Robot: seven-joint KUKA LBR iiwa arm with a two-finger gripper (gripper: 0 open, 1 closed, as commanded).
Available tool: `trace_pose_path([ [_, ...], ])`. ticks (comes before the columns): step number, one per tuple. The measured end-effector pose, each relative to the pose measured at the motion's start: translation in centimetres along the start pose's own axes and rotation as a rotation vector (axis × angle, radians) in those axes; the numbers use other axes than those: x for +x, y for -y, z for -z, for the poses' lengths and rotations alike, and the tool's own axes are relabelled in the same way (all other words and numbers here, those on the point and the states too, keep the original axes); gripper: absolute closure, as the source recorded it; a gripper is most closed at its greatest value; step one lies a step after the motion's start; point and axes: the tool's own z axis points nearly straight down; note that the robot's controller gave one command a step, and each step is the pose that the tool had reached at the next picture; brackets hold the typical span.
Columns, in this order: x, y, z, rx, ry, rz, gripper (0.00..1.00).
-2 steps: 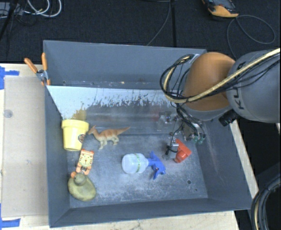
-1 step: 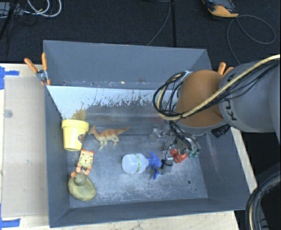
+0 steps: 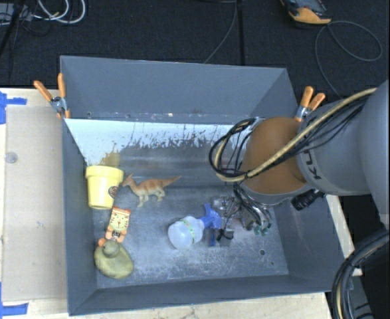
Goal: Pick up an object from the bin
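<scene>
Hand (image 3: 226,223) sits low in the bin (image 3: 175,105), right of centre, at a small blue thing (image 3: 212,216) just beside a white bulb (image 3: 181,233). Spread or pinching: can't tell. Dark lettering on the arm (image 3: 344,155) starts "KU". Yellow cup (image 3: 101,186) and toy dinosaur (image 3: 148,188) are well to the left.

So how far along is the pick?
Approach looks done: the gripper is low in the bin, right at the blue toy beside the pale bulb. A grasp can't be confirmed. Lifting out remains; nothing is raised off the floor.
</scene>
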Motion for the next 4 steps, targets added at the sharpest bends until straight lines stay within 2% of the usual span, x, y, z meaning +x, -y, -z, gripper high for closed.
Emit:
trace_pose_path([
  [1, 0.0, 0.0, 0.0, 0.000, 0.000, 0.000, 1.00],
  [2, 0.0, 0.8, 14.8, 0.000, 0.002, 0.007, 1.00],
  [3, 0.1, 0.8, 14.8, 0.000, 0.001, 0.007, 1.00],
  [4, -1.2, 6.5, 22.8, 0.000, 0.005, 0.455, 1.00],
])
